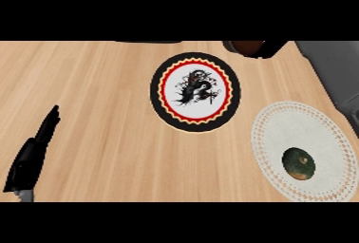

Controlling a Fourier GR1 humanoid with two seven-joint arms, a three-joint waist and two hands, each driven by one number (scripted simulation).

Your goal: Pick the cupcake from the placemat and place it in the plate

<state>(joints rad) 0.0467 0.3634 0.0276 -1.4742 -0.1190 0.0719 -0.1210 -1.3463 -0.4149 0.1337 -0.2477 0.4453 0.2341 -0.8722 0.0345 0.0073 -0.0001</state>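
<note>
While the left hand [32, 154] is seen at the lower left with fingers straight and together, holding nothing, the cupcake [298, 163] is found far to its right, sat on the white lace placemat [280, 124]. The plate [195, 91], up and right of the hand, carries nothing; a black figure is printed at its centre, no writing readable. The right hand is not seen.

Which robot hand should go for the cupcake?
Right, probably. The cupcake sits on the placemat at the counter's right, while the only visible robot hand, the left, rests far left.
</note>
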